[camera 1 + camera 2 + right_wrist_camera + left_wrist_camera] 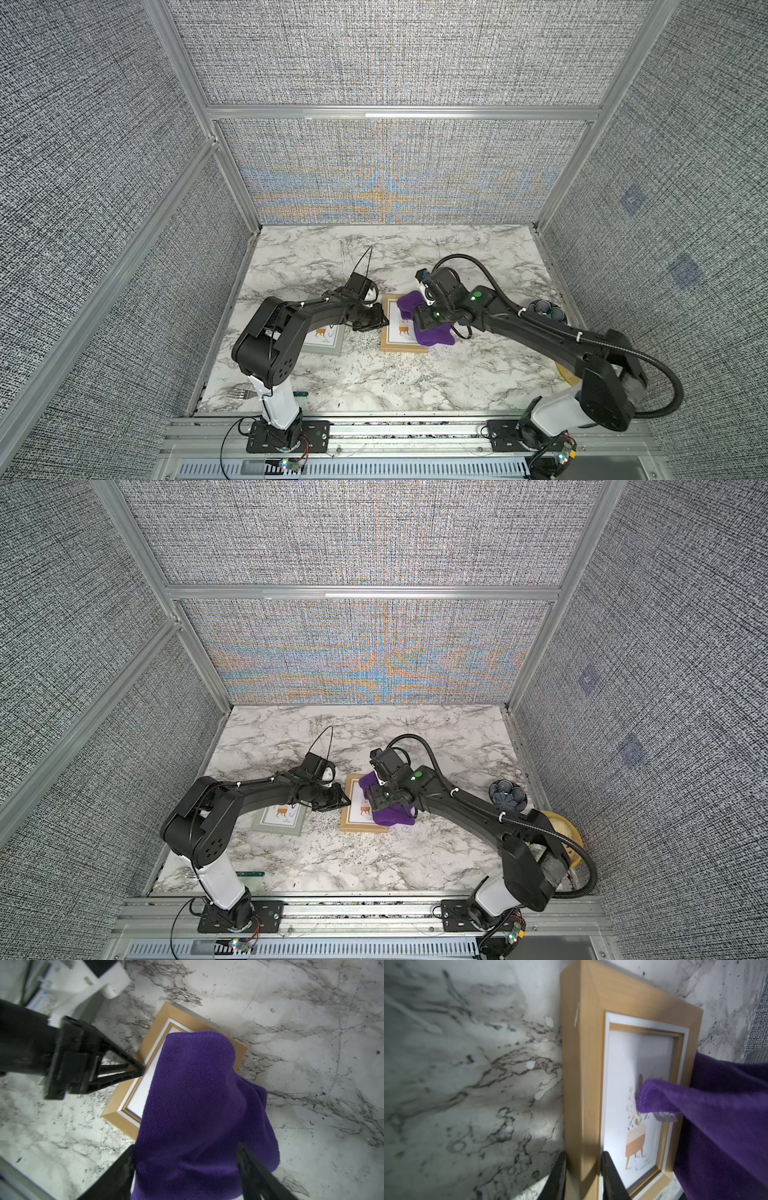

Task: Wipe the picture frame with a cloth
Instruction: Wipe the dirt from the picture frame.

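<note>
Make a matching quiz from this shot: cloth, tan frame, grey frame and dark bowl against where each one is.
Things:
1. cloth
2. tan frame
3. grey frame
4. dark bowl

Places:
A. flat, partly under the left arm
B. near the right edge of the table, beside the right arm
C. edge gripped by the left hand
D. draped partly over a frame, partly on the table

Pairs: 1-D, 2-C, 3-A, 4-B
</note>
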Controlling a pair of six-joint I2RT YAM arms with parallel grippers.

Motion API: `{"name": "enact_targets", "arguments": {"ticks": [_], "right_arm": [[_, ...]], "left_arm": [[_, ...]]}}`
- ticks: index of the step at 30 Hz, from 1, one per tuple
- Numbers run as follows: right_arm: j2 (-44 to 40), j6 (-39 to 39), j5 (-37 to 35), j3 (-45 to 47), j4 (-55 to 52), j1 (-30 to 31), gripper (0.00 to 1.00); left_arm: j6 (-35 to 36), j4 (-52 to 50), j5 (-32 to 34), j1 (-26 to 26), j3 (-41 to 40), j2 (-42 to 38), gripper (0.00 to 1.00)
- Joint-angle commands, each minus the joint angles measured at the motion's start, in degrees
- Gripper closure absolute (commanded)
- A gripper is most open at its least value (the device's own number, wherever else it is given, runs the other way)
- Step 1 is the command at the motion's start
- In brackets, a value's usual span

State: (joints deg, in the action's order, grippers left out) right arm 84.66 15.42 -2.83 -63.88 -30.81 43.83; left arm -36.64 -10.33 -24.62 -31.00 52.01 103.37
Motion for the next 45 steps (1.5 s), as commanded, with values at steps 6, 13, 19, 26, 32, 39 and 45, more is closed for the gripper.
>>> {"name": "enact_targets", "arguments": {"ticks": [6,13,19,26,32,39,45], "right_arm": [[-10.19,1.13,-3.88,1.28,-0.16,-0.77,0.22],[-16.68,0.69,-13.38,-1.42,-4.34,-3.63,0.26],[-16.76,-2.81,-14.45,-3.45,-8.57,-4.28,0.32],[-9.66,-6.59,7.31,-0.95,-5.16,-4.21,0.38],[4.07,-0.58,11.56,3.94,4.96,-3.71,0.56],[11.18,0.40,18.34,4.84,13.49,-0.38,0.60],[15.81,-1.00,13.14,3.04,12.16,1.29,0.61]], "left_arm": [[0.35,-15.25,9.21,-0.17,-1.46,2.19,0.91],[0.43,-15.26,9.16,-0.12,-1.38,2.18,0.91],[0.34,-15.22,9.24,-0.11,-1.38,2.18,0.91],[0.28,-15.22,9.18,-0.11,-1.44,2.52,0.91],[0.23,-15.06,9.15,-0.14,-1.54,2.69,0.91],[0.12,-14.98,9.15,-0.15,-1.37,2.98,0.91],[-0.01,-14.69,9.13,-0.16,-1.76,3.07,0.91]]}}
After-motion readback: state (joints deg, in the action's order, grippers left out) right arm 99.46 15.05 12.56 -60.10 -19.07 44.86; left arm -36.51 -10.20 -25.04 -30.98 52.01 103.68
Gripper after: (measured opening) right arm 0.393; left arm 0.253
